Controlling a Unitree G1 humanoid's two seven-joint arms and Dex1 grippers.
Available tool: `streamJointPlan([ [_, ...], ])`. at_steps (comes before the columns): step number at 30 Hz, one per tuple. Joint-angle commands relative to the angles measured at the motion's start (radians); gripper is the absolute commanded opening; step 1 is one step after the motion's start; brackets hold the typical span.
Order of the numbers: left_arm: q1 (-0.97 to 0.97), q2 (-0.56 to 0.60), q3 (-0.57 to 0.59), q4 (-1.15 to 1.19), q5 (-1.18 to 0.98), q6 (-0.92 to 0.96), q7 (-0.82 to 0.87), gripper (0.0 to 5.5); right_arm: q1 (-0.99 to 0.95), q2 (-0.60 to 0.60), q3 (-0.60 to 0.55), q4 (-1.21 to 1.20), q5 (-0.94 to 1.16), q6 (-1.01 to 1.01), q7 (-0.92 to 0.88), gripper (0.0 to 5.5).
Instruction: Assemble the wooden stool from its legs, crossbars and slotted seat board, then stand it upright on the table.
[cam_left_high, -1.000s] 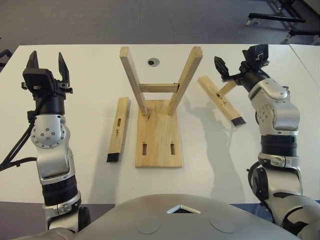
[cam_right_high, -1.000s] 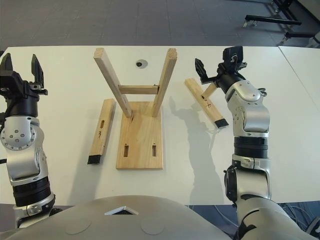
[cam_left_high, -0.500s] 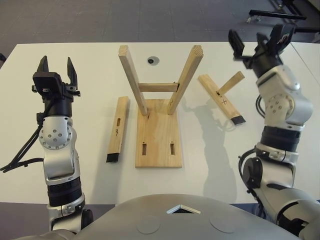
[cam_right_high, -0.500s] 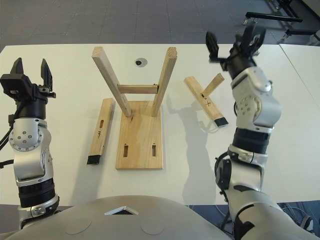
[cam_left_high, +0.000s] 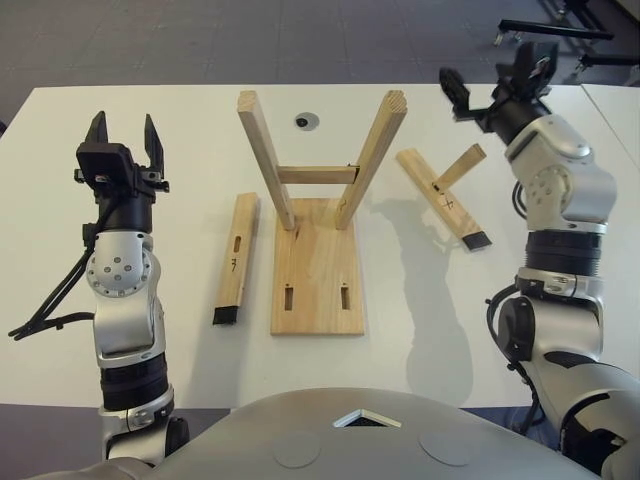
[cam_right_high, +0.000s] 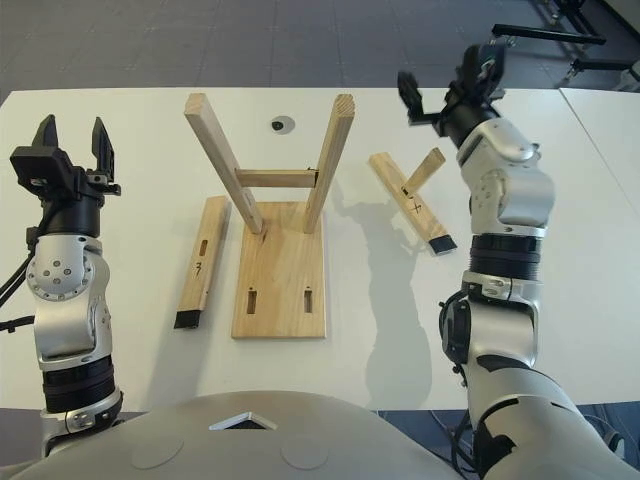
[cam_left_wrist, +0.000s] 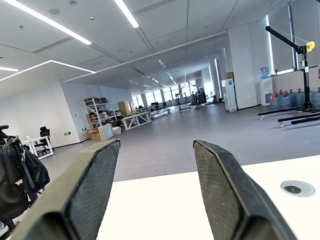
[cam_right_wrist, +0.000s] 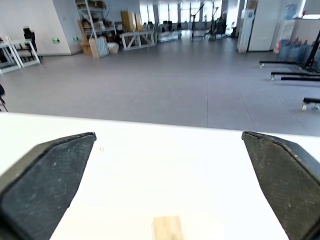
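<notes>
**Both hands open, away from the stool parts**

The seat board lies flat in the middle of the desk. A left upright leg and a right upright leg stand in its far slots and lean apart. A crossbar joins them. A loose leg lies just left of the board. A second loose leg lies to the right, with a short crossbar sticking out of it.

The left hand is over the left side of the desk, well apart from the loose leg. Its fingers point to the far side, part open, holding nothing.

The right hand is held up near the short crossbar, not touching it. Its fingers are wide open, and it holds nothing.
</notes>
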Motion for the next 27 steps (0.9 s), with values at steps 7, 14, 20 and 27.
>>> streamJointPlan([
  [7,-0.039,0.006,-0.018,0.043,-0.007,-0.003,-0.014,2.68,-0.044,0.027,-0.004,0.136,-0.053,-0.079,-0.015,5.37],
  [14,-0.031,-0.009,-0.033,0.046,-0.003,-0.012,-0.005,2.68,-0.074,0.096,-0.117,-0.025,0.108,-0.136,0.017,5.37],
  [20,-0.005,-0.014,-0.029,0.022,-0.002,-0.007,0.004,2.68,-0.062,0.025,-0.148,-0.133,0.162,-0.076,0.047,5.37],
  [27,0.002,-0.013,-0.038,0.013,-0.008,0.003,-0.005,2.68,0.024,0.035,-0.087,-0.151,0.126,-0.081,0.069,5.37],
])
